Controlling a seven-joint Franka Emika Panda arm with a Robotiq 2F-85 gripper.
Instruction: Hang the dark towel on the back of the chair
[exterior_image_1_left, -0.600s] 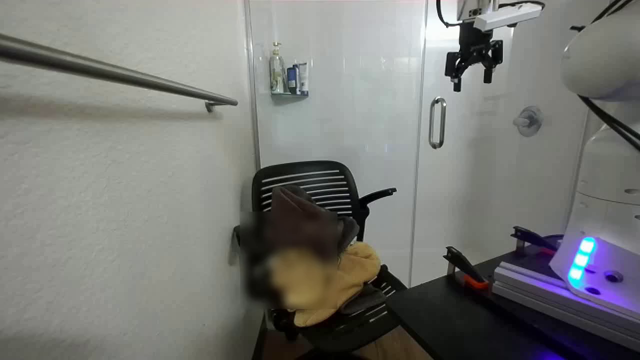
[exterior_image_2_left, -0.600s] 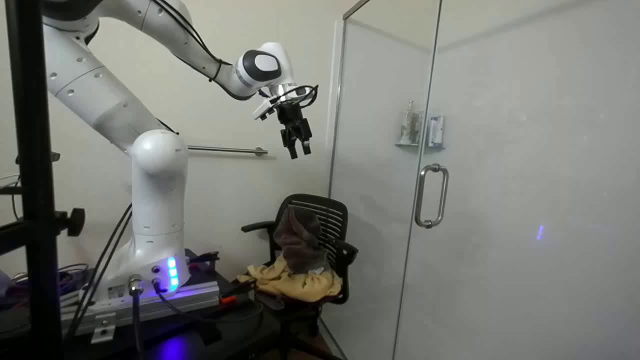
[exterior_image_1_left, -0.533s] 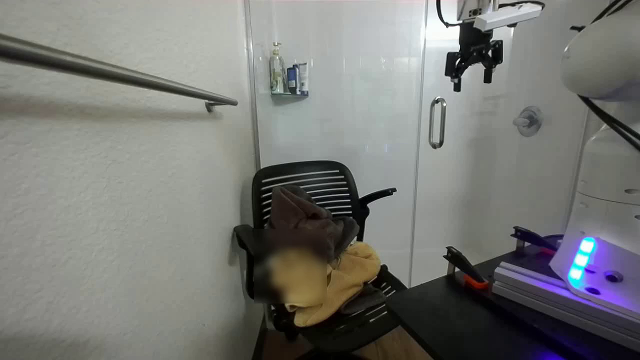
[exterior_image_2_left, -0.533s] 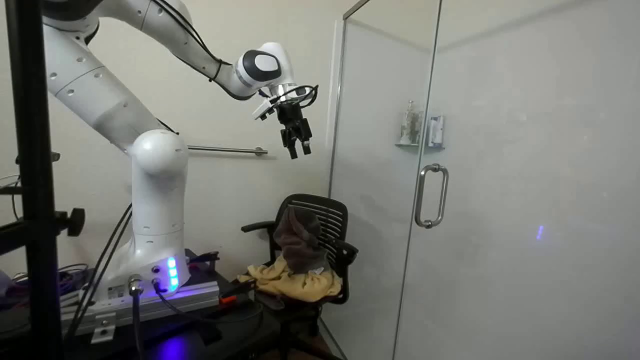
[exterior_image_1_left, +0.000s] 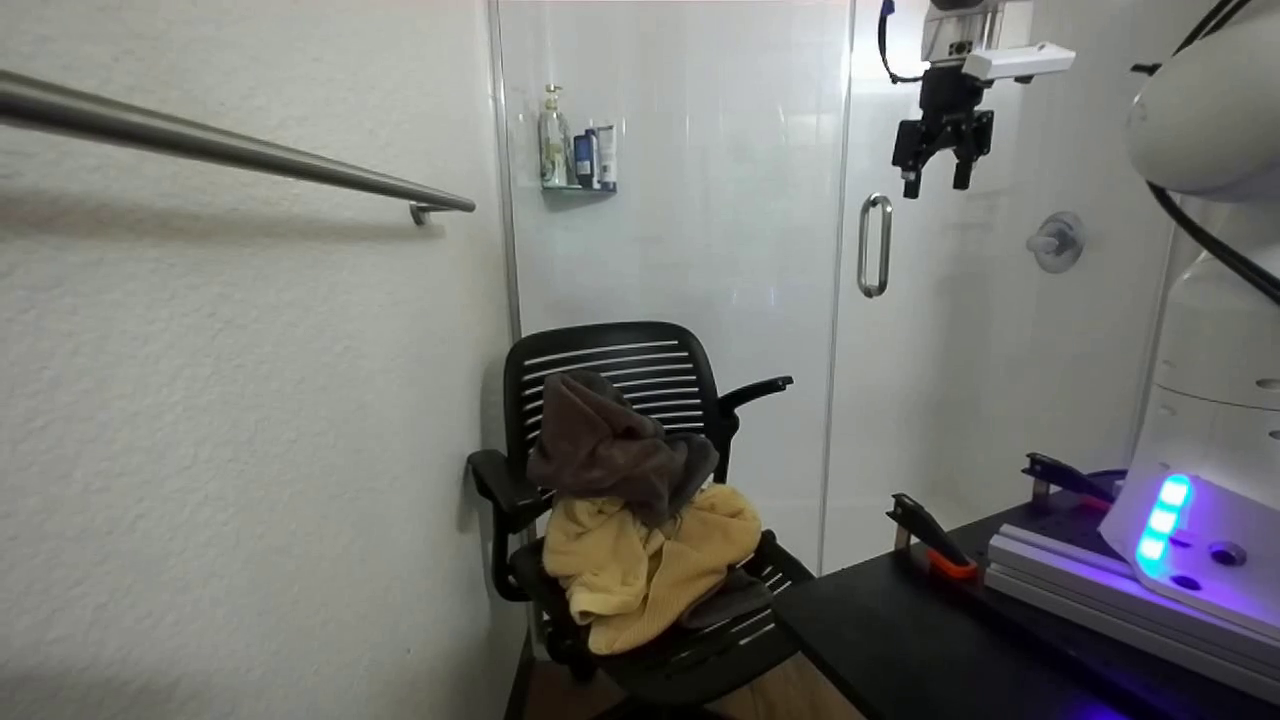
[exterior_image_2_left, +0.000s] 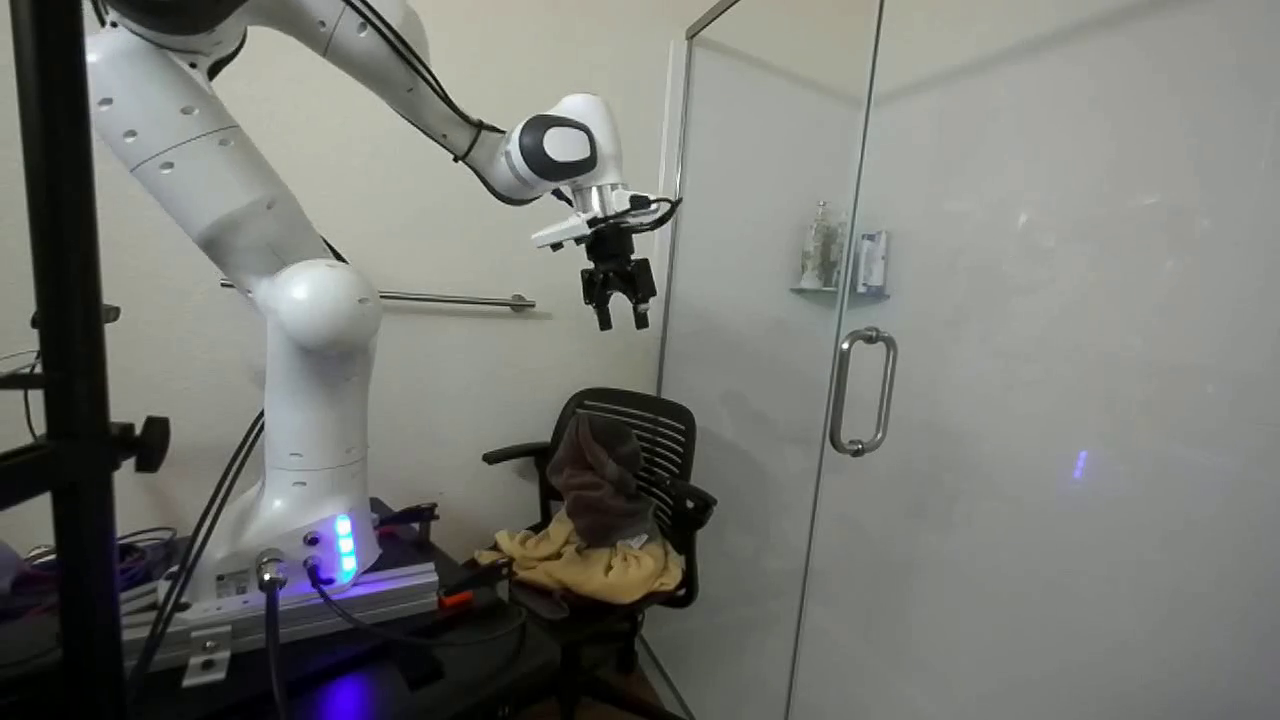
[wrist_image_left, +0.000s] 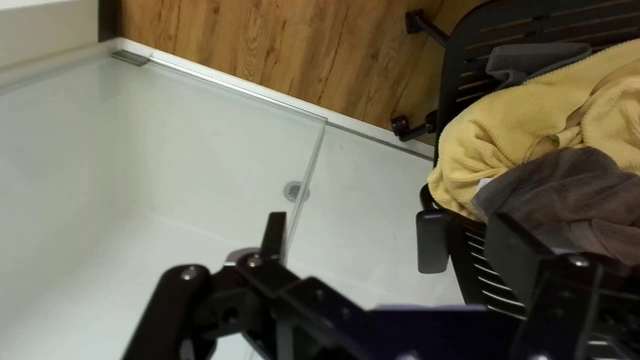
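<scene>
Pale wall (exterior_image_1_left: 250, 400) and shower glass (exterior_image_1_left: 670, 250) are framing the corner where the black chair (exterior_image_1_left: 660, 385) is standing, and I am working out my line to the dark towel (exterior_image_1_left: 610, 450). With one arm (exterior_image_2_left: 320, 300) in play, I am weighing direction only. In an exterior view my hand (exterior_image_1_left: 937, 183) is hovering high and well off to the side; in an exterior view the same hand (exterior_image_2_left: 622, 321) is appearing nearly above the towel. By the wrist view the towel is lying towards the right edge, partly masked by one of my fingers (wrist_image_left: 515, 260), while the gap between them is facing pale shower floor (wrist_image_left: 365, 210) and an armrest (wrist_image_left: 432, 242). So I am judging that the coming move is wanting a sideways shift, then a drop. Both fingers are standing wide apart, holding nothing.

Long axis is something I am not reading (crumpling is hiding it); the bunch is sloping from a peak in front of the slatted backrest (exterior_image_2_left: 662, 430) down onto the yellow cloth (exterior_image_1_left: 650, 560). That peak is stopping short of the backrest's top, so I am counting the towel as not yet hung. From under that cloth a dark corner (exterior_image_1_left: 728, 600) is poking out (same towel or another, I cannot tell).
</scene>
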